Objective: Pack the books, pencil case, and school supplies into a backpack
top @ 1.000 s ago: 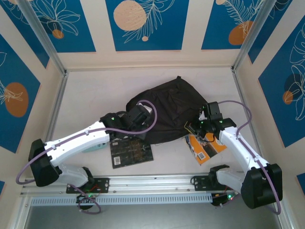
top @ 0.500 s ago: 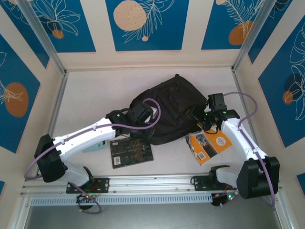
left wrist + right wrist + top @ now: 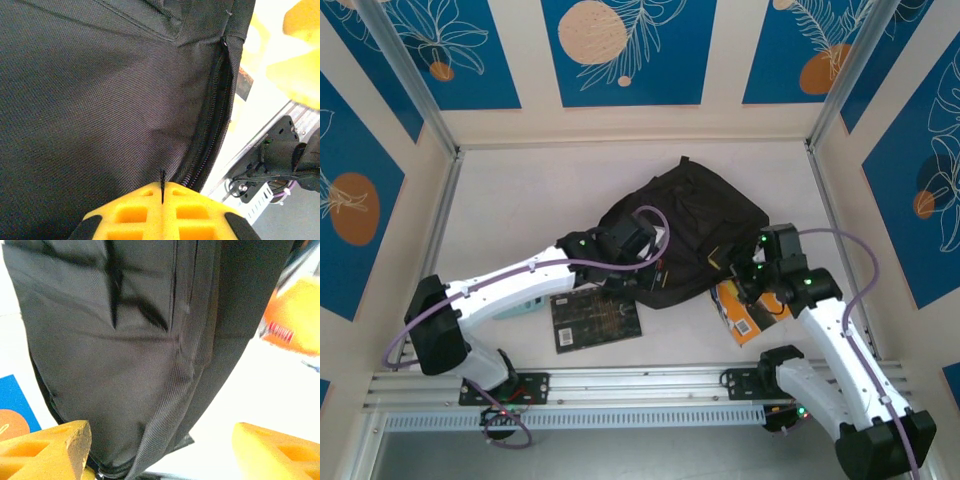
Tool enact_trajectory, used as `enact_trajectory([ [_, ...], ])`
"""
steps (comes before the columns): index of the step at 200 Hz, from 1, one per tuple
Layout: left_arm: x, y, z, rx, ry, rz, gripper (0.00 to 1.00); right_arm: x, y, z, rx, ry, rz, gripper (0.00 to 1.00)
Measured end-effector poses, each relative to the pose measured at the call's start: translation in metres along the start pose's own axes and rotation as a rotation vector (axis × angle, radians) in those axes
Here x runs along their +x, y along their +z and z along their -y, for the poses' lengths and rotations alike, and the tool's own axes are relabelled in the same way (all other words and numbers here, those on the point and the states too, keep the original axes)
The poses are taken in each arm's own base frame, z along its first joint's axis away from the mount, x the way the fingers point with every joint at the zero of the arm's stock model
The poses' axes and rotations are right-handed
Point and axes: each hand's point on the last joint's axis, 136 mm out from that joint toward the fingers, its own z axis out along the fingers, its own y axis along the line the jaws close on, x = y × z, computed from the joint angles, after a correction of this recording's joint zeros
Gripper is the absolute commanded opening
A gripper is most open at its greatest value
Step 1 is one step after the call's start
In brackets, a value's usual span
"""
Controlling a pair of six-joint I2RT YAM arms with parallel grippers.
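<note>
The left gripper [image 3: 162,195] is pinched tight on a thin black bit of the backpack [image 3: 705,225] by its zip. The bag lies mid-table, with the black book [image 3: 595,318] just in front. The right gripper [image 3: 160,450] is spread wide beside it, holding nothing. Such a small pinch could slip, and the bag would flop shut.

Right gripper [image 3: 160,446] now wide open; backpack [image 3: 700,215] slightly further right.

Backpack [image 3: 705,225] 1; black book [image 3: 595,320] 1; orange books [image 3: 745,318] unclear.
</note>
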Motion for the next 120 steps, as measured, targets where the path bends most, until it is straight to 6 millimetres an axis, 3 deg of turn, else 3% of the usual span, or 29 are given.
enact_trajectory([
  [29, -0.002, -0.001, 0.002, 0.006, -0.004, 0.004, 0.00, 0.026, 0.023, -0.005, 0.027, -0.003, -0.093, 0.68],
  [51, -0.002, -0.002, 0.002, 0.005, -0.010, 0.005, 0.00, 0.039, 0.042, -0.012, 0.043, -0.022, -0.131, 0.42],
  [86, -0.002, -0.005, -0.002, -0.011, -0.010, 0.014, 0.00, 0.038, 0.054, -0.007, 0.090, -0.005, -0.113, 0.08],
  [100, -0.001, -0.007, -0.005, -0.026, -0.009, 0.023, 0.00, 0.036, 0.055, -0.004, 0.105, -0.012, -0.097, 0.00],
  [120, 0.001, -0.011, -0.014, -0.064, 0.000, 0.034, 0.00, 0.035, 0.055, -0.002, 0.112, -0.017, -0.089, 0.00],
])
